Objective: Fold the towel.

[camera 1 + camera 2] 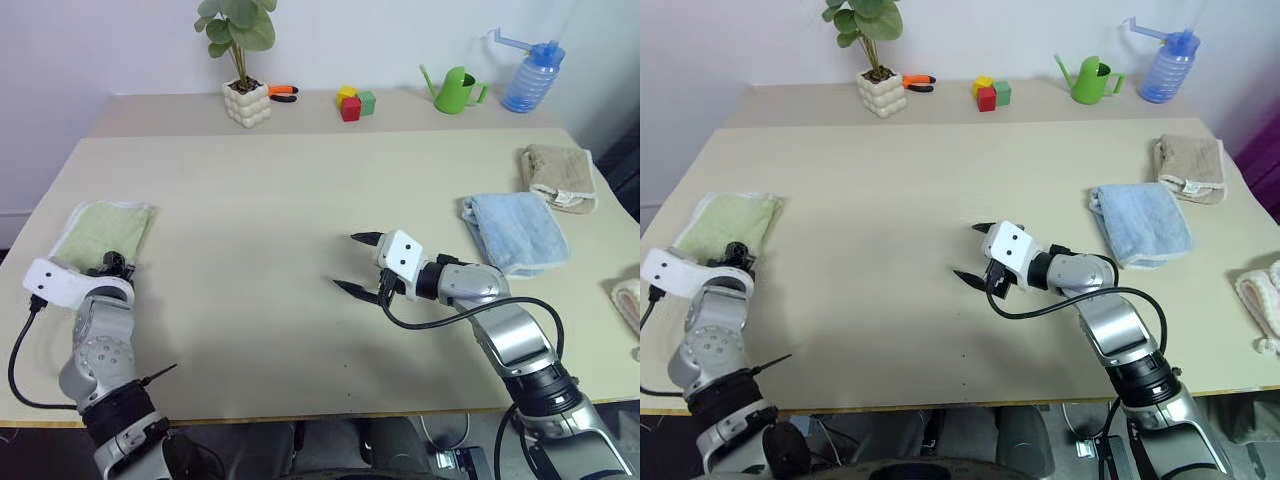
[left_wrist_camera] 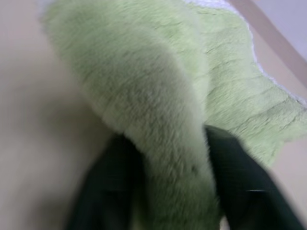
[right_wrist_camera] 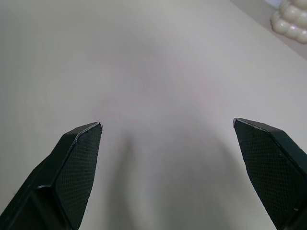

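Note:
The light green towel (image 1: 105,232) lies folded near the table's left edge. My left gripper (image 1: 112,265) is at its near end. In the left wrist view a thick fold of the towel (image 2: 158,96) runs up between the two black fingers (image 2: 235,167), which stand apart on either side of it. My right gripper (image 1: 347,261) hovers open over bare tabletop at the middle of the table, far from the towel. In the right wrist view its fingertips (image 3: 84,143) are spread wide with nothing between them.
A light blue towel (image 1: 515,230) and a beige towel (image 1: 557,175) lie at the right. A pale cloth (image 1: 628,300) sits at the right edge. Along the back stand a potted plant (image 1: 246,100), pliers (image 1: 282,92), coloured blocks (image 1: 352,102), a green watering can (image 1: 455,90) and a blue bottle (image 1: 530,75).

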Action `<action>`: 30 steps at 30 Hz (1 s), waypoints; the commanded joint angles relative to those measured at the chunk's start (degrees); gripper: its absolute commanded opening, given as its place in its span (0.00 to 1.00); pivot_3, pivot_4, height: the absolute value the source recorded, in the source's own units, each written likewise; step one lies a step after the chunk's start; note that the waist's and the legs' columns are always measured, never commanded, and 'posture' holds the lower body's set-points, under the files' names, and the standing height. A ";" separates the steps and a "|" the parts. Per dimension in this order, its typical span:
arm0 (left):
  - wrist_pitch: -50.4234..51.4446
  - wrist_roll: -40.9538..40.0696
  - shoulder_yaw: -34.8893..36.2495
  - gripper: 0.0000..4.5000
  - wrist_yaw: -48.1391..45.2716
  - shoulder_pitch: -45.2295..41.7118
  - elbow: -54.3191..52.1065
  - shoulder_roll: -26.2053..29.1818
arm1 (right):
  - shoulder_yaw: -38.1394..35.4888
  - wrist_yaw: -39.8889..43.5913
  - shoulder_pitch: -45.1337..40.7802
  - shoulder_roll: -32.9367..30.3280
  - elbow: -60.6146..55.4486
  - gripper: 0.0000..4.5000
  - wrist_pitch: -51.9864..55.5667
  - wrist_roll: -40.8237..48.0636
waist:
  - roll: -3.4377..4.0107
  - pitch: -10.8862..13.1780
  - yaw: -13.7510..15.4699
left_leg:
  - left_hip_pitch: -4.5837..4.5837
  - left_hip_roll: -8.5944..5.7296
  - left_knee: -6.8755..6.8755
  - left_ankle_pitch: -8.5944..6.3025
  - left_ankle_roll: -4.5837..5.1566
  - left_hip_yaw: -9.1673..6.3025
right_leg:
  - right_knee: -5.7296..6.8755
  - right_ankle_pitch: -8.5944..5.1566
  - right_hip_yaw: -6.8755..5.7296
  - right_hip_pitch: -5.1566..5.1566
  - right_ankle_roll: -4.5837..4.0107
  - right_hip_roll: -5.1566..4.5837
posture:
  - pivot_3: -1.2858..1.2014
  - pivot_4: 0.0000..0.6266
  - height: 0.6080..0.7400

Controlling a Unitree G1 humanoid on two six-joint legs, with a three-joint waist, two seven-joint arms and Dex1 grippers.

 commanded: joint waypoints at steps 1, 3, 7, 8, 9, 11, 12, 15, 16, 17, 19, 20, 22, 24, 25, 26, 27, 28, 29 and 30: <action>-3.72 0.34 2.77 0.88 1.07 1.40 -3.17 2.14 | 0.09 0.69 -2.29 0.27 0.66 1.00 -2.00 -0.43 | 0.00 0.00 0.00 | 0.01 0.00 0.00 0.00 0.00 0.00 | 0.00 0.00 0.00 0.00 0.00 0.00 | 0.52 0.24 0.94; -5.23 2.18 1.97 0.88 -0.34 2.18 -3.64 4.46 | 0.07 0.65 -3.08 0.41 1.90 1.00 -2.38 -0.90 | -0.01 -0.01 0.10 | 0.00 0.00 -0.01 0.00 0.00 0.00 | 0.00 0.00 0.00 -0.01 -0.01 0.00 | 0.52 0.24 0.94; -5.72 7.95 -5.81 0.88 -9.35 4.36 -6.97 12.95 | -2.91 -1.94 -4.67 1.89 6.53 1.00 -3.17 -0.24 | -0.09 -0.02 0.29 | -0.01 -0.02 0.00 0.00 0.00 0.00 | 0.01 0.00 0.00 0.01 -0.01 0.01 | 0.52 0.24 0.94; -5.63 8.65 -8.13 0.88 -11.99 5.02 -8.47 14.48 | -3.81 -2.64 -4.77 2.10 7.56 1.00 -3.14 0.06 | -0.09 -0.02 0.40 | -0.01 -0.03 0.01 0.00 0.00 0.00 | -0.01 0.00 -0.01 0.04 -0.01 -0.01 | 0.52 0.24 0.94; -5.58 9.82 -11.23 0.88 -15.48 6.06 -10.11 16.45 | -4.59 -3.17 -4.77 2.16 8.45 1.00 -3.26 0.14 | -0.09 -0.02 0.48 | 0.00 -0.07 0.02 0.00 0.01 -0.01 | -0.01 0.00 0.00 0.06 -0.01 -0.05 | 0.52 0.24 0.94; -6.35 13.91 -19.07 0.88 -22.71 9.07 -13.51 20.86 | -6.16 -3.60 -4.45 2.26 9.09 1.00 -2.53 1.06 | -0.09 -0.02 0.31 | 0.00 -0.08 0.02 -0.01 0.02 0.00 | -0.03 0.00 0.00 0.07 -0.01 -0.07 | 0.52 0.24 0.94; -6.50 15.71 -22.68 0.88 -25.44 10.28 -14.90 22.56 | -7.01 -3.60 -4.38 2.29 9.30 1.00 -2.02 1.84 | -0.07 -0.01 0.17 | -0.01 -0.08 -0.01 -0.01 0.02 0.00 | -0.03 0.00 0.01 0.05 -0.01 -0.06 | 0.52 0.24 0.94; -8.35 19.17 -31.00 0.88 -33.18 14.05 -17.17 25.88 | -9.04 -4.42 -3.94 2.99 8.95 1.00 -0.30 3.72 | 0.01 -0.02 -0.34 | 0.01 -0.04 -0.15 -0.01 0.03 0.05 | -0.02 -0.01 0.05 -0.03 -0.03 -0.04 | 0.52 0.24 0.94; -8.57 19.27 -32.03 0.88 -34.39 14.62 -17.11 25.66 | -9.65 -4.47 -3.63 2.73 8.91 1.00 -0.14 4.01 | 0.04 -0.01 -0.57 | 0.02 0.01 -0.19 -0.02 0.04 0.08 | -0.03 -0.01 0.07 -0.06 -0.04 0.00 | 0.52 0.24 0.94; -8.56 19.10 -32.44 0.88 -35.06 14.83 -16.93 25.19 | -10.12 -4.33 -3.34 2.33 8.94 1.00 -0.16 4.18 | 0.05 0.00 -0.92 | 0.02 0.02 -0.22 -0.03 0.05 0.08 | -0.02 -0.02 0.07 -0.09 -0.05 0.00 | 0.52 0.24 0.94; -9.24 19.59 -33.17 0.88 -37.00 15.59 -15.36 24.82 | -11.54 -4.29 -1.87 0.89 8.65 1.00 0.03 4.21 | 0.05 0.00 -1.10 | 0.01 0.05 -0.27 -0.08 0.15 0.04 | -0.01 -0.04 0.07 -0.13 -0.09 0.02 | 0.52 0.24 0.94; -9.46 20.06 -33.49 0.88 -37.60 15.78 -14.99 24.70 | -12.07 -4.23 -1.39 0.36 8.64 1.00 0.07 4.27 | 0.06 0.00 -1.11 | 0.00 0.05 -0.27 -0.15 0.26 0.03 | -0.01 -0.05 0.06 -0.13 -0.10 0.03 | 0.52 0.24 0.94; -10.15 20.86 -34.11 0.88 -39.01 16.07 -14.79 24.52 | -13.23 -3.89 -0.46 -0.68 8.42 1.00 0.42 4.93 | 0.06 0.01 -1.08 | 0.00 0.03 -0.26 -0.16 0.28 0.04 | -0.01 -0.04 0.06 -0.12 -0.09 0.00 | 0.52 0.24 0.94; -10.19 21.34 -34.46 0.88 -40.03 16.07 -14.67 24.29 | -14.49 -2.88 0.67 -2.00 7.80 1.00 1.26 6.16 | 0.07 0.01 -1.07 | 0.00 0.02 -0.24 -0.17 0.30 0.04 | -0.01 -0.04 0.06 -0.11 -0.09 -0.01 | 0.52 0.24 0.94; -10.20 21.66 -34.69 0.88 -40.30 15.93 -14.69 24.08 | -15.04 -2.20 1.10 -2.71 7.71 1.00 1.67 6.77 | 0.06 0.01 -1.07 | 0.00 0.02 -0.24 -0.17 0.30 0.04 | -0.01 -0.04 0.06 -0.11 -0.09 -0.01 | 0.52 0.24 0.94; -10.22 21.45 -34.48 0.88 -40.81 15.97 -14.47 23.79 | -15.82 -1.15 1.98 -3.85 7.26 1.00 2.37 7.60 | 0.07 0.01 -1.05 | 0.00 0.02 -0.24 -0.17 0.30 0.04 | -0.01 -0.04 0.05 -0.11 -0.09 -0.01 | 0.52 0.24 0.94; -10.41 21.54 -34.39 0.88 -41.21 16.05 -14.21 23.53 | -16.44 -0.30 2.61 -4.76 7.16 1.00 2.92 8.32 | 0.07 0.01 -0.94 | 0.00 0.02 -0.23 -0.17 0.30 0.04 | -0.01 -0.04 0.05 -0.11 -0.09 -0.02 | 0.52 0.24 0.94; -10.65 21.93 -34.52 0.88 -41.43 16.17 -14.04 23.31 | -16.96 0.60 3.09 -5.57 7.41 1.00 3.16 8.92 | 0.07 0.01 -0.87 | 0.00 0.02 -0.23 -0.17 0.31 0.03 | -0.01 -0.04 0.05 -0.09 -0.09 -0.02 | 0.52 0.24 0.94; -10.85 22.39 -34.67 0.88 -41.54 16.37 -13.97 23.09 | -17.19 1.38 3.35 -6.18 7.69 1.00 3.24 9.37 | 0.07 0.01 -0.84 | 0.00 0.02 -0.21 -0.19 0.33 0.04 | -0.02 -0.04 0.04 -0.08 -0.08 -0.03 | 0.52 0.24 0.94; -10.92 22.88 -34.87 0.88 -41.54 16.38 -13.98 22.86 | -17.28 1.89 3.36 -6.55 8.08 1.00 3.17 9.64 | 0.07 0.01 -0.77 | 0.00 0.01 -0.20 -0.19 0.34 0.04 | -0.02 -0.04 0.04 -0.07 -0.08 -0.03 | 0.52 0.24 0.94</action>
